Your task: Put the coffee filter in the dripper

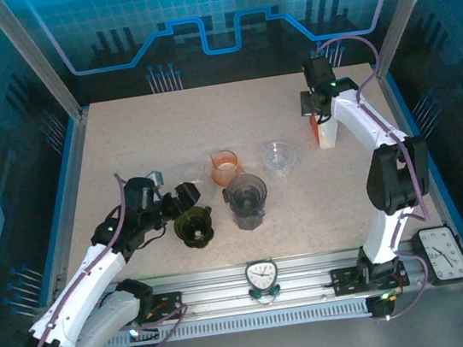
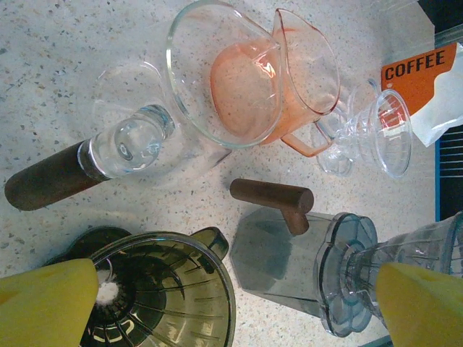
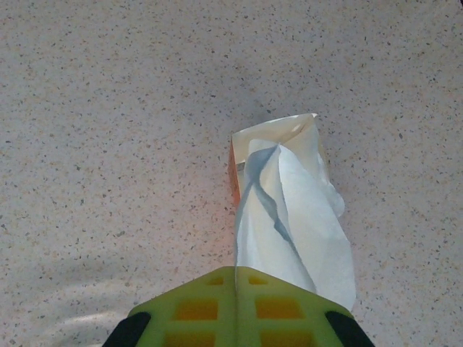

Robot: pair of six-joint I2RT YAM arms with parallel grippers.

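Note:
My right gripper is shut on the near end of a white paper coffee filter. The filter rises out of an orange and white COFFEE filter pack at the far right of the table; the right gripper hovers just above that pack. A dark olive dripper stands at front left. My left gripper hangs open over it, one yellow fingertip above its bowl, the other by a grey dripper.
An orange jug, a clear dripper and the grey dripper stand mid-table. A clear jug with a wooden handle stands upright. Two clocks sit at the front rail. Frame posts wall the table.

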